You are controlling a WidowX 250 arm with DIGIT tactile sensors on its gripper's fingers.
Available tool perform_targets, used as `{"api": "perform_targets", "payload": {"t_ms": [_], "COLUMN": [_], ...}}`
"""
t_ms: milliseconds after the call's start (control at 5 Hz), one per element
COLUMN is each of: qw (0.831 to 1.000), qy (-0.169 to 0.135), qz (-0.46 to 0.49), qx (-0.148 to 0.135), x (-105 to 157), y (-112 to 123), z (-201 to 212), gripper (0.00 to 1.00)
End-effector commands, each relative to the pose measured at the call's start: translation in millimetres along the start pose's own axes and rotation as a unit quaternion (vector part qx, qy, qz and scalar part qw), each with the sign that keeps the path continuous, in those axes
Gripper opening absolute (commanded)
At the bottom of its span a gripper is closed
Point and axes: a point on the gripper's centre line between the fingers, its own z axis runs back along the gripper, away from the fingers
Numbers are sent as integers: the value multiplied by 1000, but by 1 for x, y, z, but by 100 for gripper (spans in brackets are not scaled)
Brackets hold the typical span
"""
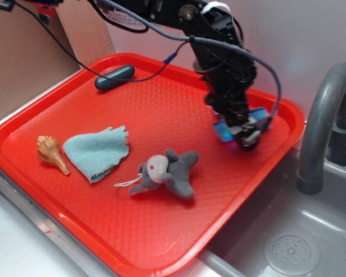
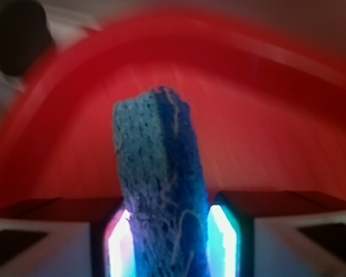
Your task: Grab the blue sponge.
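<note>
The blue sponge (image 2: pixel 161 184) stands on edge between my two lit pads (image 2: pixel 224 242) in the wrist view, its porous face and darker blue side both showing. My gripper (image 2: pixel 170 242) is shut on it. From the exterior camera, the gripper (image 1: pixel 242 131) hangs over the right side of the red tray (image 1: pixel 161 231), and the blue sponge (image 1: pixel 221 131) sticks out on either side of the fingers. I cannot tell whether the sponge touches the tray or hangs just above it.
On the tray lie a grey plush toy (image 1: pixel 168 173), a pale blue cloth (image 1: pixel 98 151), a brown shell (image 1: pixel 51 153) and a dark grey oblong bar (image 1: pixel 114 77). A grey faucet (image 1: pixel 323 121) and sink (image 1: pixel 288 248) are to the right. A cardboard wall (image 1: pixel 29 52) stands at the back left.
</note>
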Motion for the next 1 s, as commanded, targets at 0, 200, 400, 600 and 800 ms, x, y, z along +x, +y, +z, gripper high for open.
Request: {"api": "perform_targets", "payload": {"t_ms": [0, 200, 400, 600, 800], "qw": [991, 980, 971, 946, 935], "qy": [-32, -37, -50, -84, -87], "qz": [131, 192, 233, 301, 330], "qx": [-24, 18, 25, 80, 99], "x": [-23, -55, -91, -124, -140], "y": [29, 46, 63, 72, 75], "z": [156, 200, 238, 262, 268], "gripper": [0, 0, 0, 0, 0]}}
